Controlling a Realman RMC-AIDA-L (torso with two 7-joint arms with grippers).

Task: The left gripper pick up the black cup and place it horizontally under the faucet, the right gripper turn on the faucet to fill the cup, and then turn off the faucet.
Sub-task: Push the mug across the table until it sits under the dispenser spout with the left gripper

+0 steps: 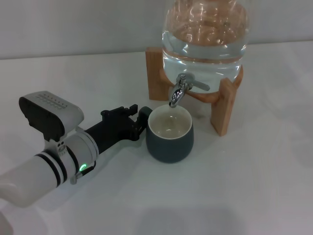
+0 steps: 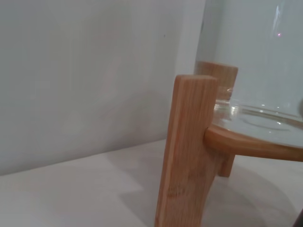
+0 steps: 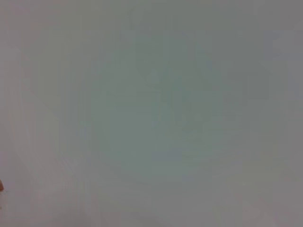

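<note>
Cup first: the black cup stands upright on the white table, its cream-white inside facing up and apparently dry at the bottom, directly beneath the spout of the faucet. That chrome faucet juts from the lower front of a clear glass water jar, with its lever handle pointing toward the robot's right, and no stream is visible between spout and cup. The jar sits in a wooden stand whose legs rest on the table just behind and to the right of the cup. The left gripper reaches in from the robot's left, low over the table, its black fingers at the cup's left side where the small handle is; the fingertips appear closed around that handle, though the exact contact is hard to make out. Behind the fingers the white cylindrical arm carries black rings and a lit green light. In the left wrist view a wooden leg of the stand fills the foreground with the jar's glass base resting on the ring above it. The right wrist view shows only a blank pale surface, and the right gripper is nowhere in view.
</note>
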